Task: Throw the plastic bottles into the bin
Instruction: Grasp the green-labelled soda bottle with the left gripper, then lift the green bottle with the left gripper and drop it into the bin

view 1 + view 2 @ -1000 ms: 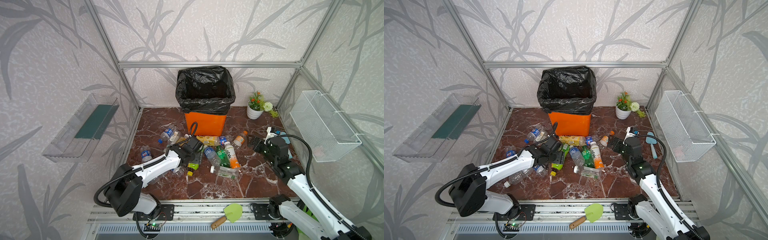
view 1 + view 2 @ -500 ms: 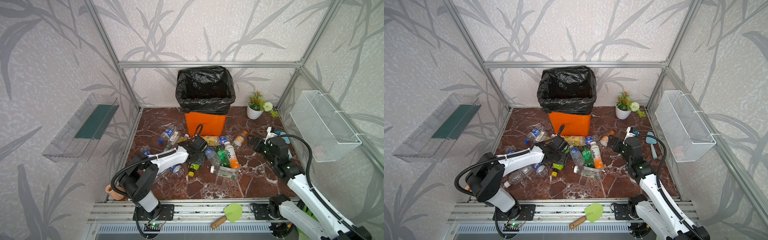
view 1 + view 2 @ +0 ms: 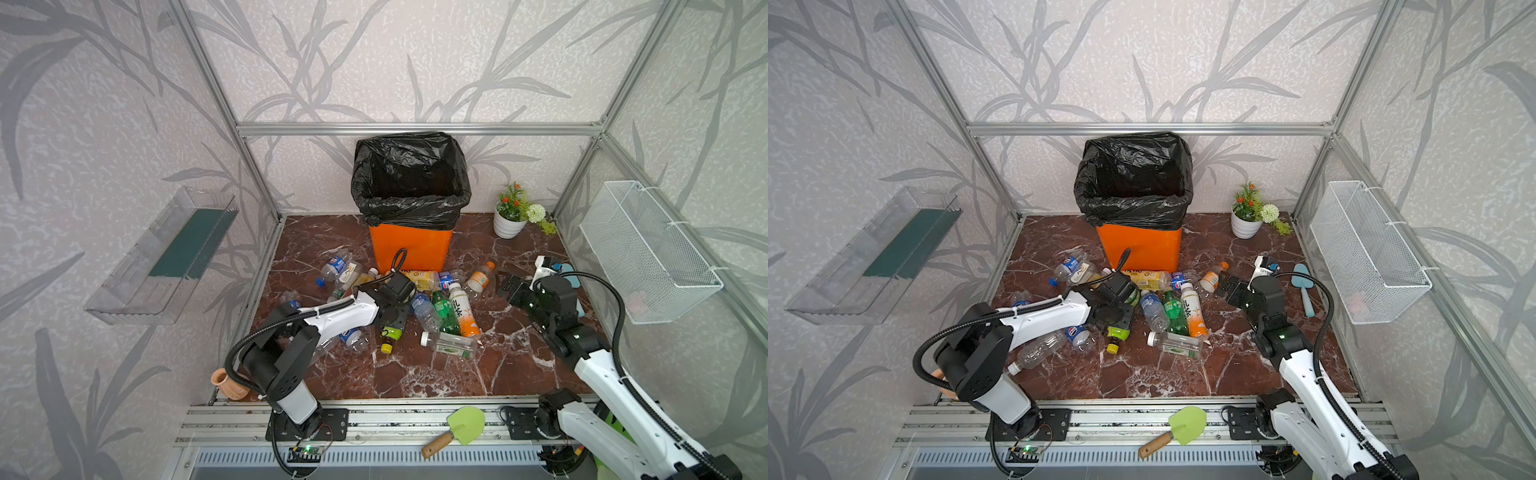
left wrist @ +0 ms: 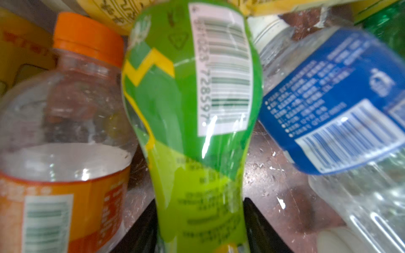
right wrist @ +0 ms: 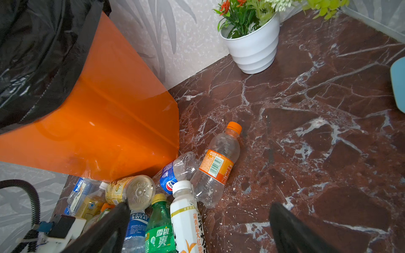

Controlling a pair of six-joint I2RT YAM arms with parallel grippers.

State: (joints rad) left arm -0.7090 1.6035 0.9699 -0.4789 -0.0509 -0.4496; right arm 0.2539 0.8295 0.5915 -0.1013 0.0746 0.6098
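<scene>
Several plastic bottles lie in a heap on the marble floor in front of the bin (image 3: 409, 249) (image 3: 1140, 249), which is orange with a black bag over its rim. My left gripper (image 3: 388, 318) (image 4: 199, 210) points down into the heap. It is shut on a green-labelled bottle (image 4: 188, 92) (image 3: 1117, 332), with a black finger against each side. An orange-capped bottle (image 4: 87, 43) and a blue-labelled bottle (image 4: 333, 98) lie on either side of it. My right gripper (image 3: 513, 289) (image 5: 199, 207) hangs open and holds nothing, just right of an orange-labelled bottle (image 5: 215, 166) (image 3: 478, 281).
A potted plant (image 3: 509, 216) stands at the back right. A wire basket (image 3: 648, 253) hangs on the right wall and a clear tray (image 3: 166, 257) on the left wall. A terracotta vase (image 3: 228, 384) sits by the left arm's base. A green trowel (image 3: 465, 424) lies on the front rail.
My left arm lowered its gripper into the heap, and its jaws closed onto the green-labelled bottle. The right arm has not moved.
</scene>
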